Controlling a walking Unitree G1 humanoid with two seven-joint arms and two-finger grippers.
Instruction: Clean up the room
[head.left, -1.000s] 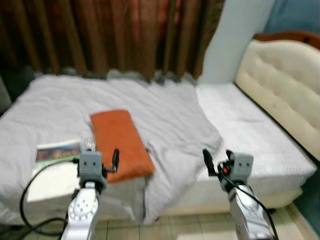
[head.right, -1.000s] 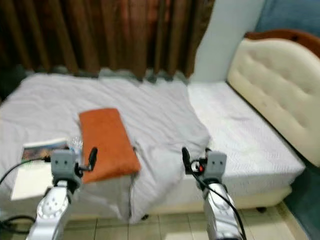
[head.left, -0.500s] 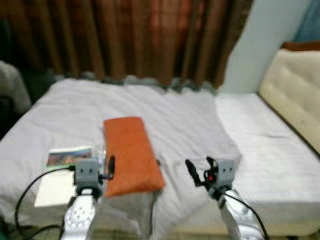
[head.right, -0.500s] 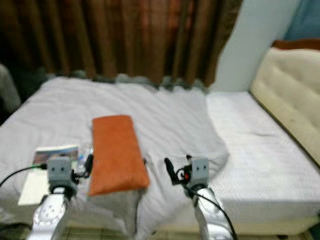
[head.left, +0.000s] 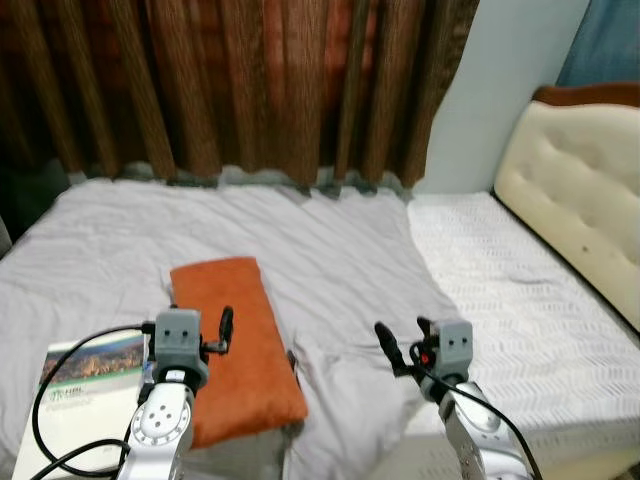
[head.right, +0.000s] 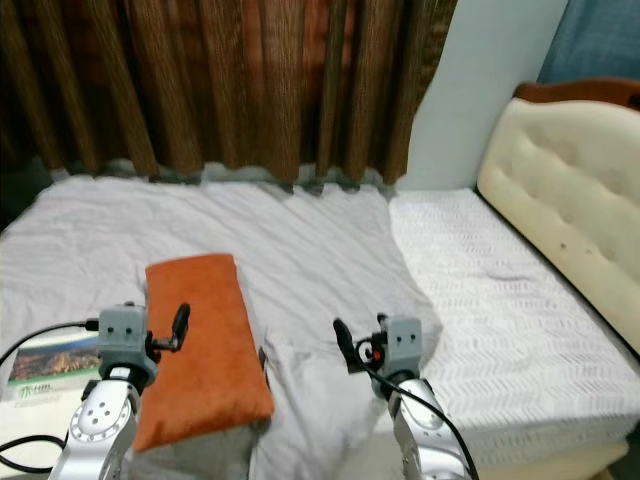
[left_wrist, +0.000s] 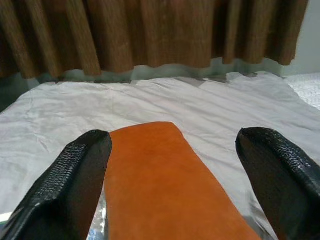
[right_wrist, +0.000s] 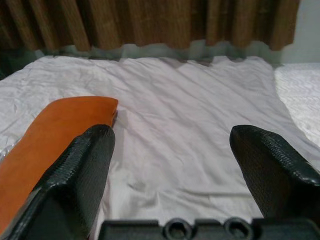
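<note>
Home bedroom, bed (head.left: 330, 240) with rumpled grey sheet at 12 o'clock, cream tufted headboard (head.left: 570, 190) at 2 o'clock, brown curtains (head.left: 230, 85) behind.

Silver arms, grey wrist boxes, black cables, textured black-fingered left hand (left_wrist: 175, 185).

**Around the bed**

Brown curtains (head.left: 250, 90) hang along the wall behind the bed. Right of them stands a pale wall (head.left: 500, 90), with a strip of blue (head.left: 610, 45) at the far right. A cream tufted headboard (head.left: 580, 210) with a dark wooden rim (head.left: 590, 95) stands on the right.
</note>
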